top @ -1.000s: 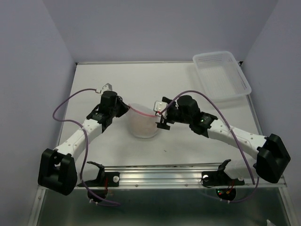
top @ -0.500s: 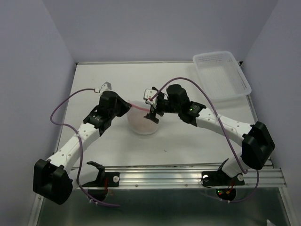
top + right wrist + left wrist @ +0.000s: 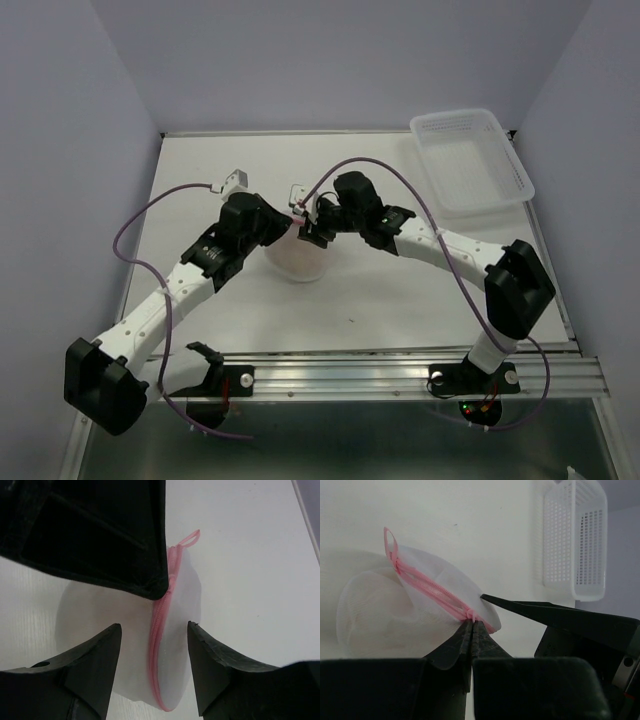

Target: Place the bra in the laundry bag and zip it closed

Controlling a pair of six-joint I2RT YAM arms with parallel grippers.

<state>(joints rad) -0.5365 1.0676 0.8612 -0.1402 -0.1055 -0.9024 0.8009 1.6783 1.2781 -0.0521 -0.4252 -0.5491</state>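
Observation:
The laundry bag [image 3: 298, 262], a white mesh dome with a pink zipper rim [image 3: 159, 625], sits mid-table between both arms. My left gripper [image 3: 471, 622] is shut on the pink zipper at the bag's top edge; from above it [image 3: 284, 229] reaches in from the left. My right gripper [image 3: 153, 630] is open and straddles the zipper seam with a gap on each side; from above it [image 3: 309, 233] hangs over the bag's right top. Its lower finger [image 3: 530, 608] shows in the left wrist view. The bra is hidden; a faint beige shade shows through the mesh [image 3: 380, 630].
A clear perforated plastic basket [image 3: 470, 160] stands at the back right corner and also shows in the left wrist view, basket [image 3: 575, 540]. A pink loop [image 3: 190, 538] sticks out at the zipper's far end. Purple cables arch over both arms.
My right arm has swung left and its gripper now stands over the bag's zipper, jaws narrower than just before. The left gripper, still shut, has shifted slightly right with the bag's rim.

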